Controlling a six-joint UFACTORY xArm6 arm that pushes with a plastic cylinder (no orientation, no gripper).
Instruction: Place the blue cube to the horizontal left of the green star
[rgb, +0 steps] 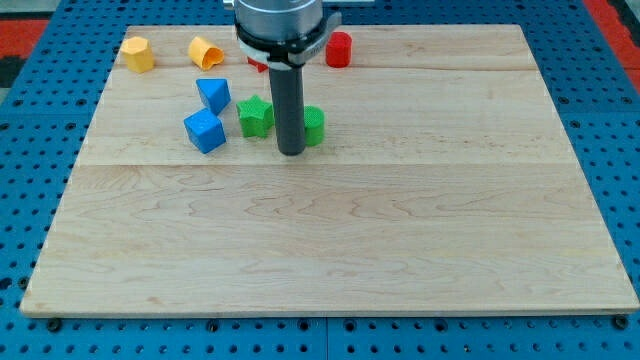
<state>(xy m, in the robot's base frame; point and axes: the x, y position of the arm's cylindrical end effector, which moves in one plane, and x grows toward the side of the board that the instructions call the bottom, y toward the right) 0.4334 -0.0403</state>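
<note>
The blue cube (205, 131) lies on the wooden board at the view's upper left, just left of and slightly below the green star (256, 116). A small gap separates them. My tip (291, 152) rests on the board just right of the green star and below it, in front of a second green block (314, 125) that the rod partly hides. The tip is apart from the blue cube, with the star between them.
A blue triangular block (213, 94) sits above the blue cube. Two yellow blocks (138, 54) (205, 51) lie near the board's top left edge. A red cylinder (339, 49) stands at the top; another red block (257, 65) peeks out behind the arm.
</note>
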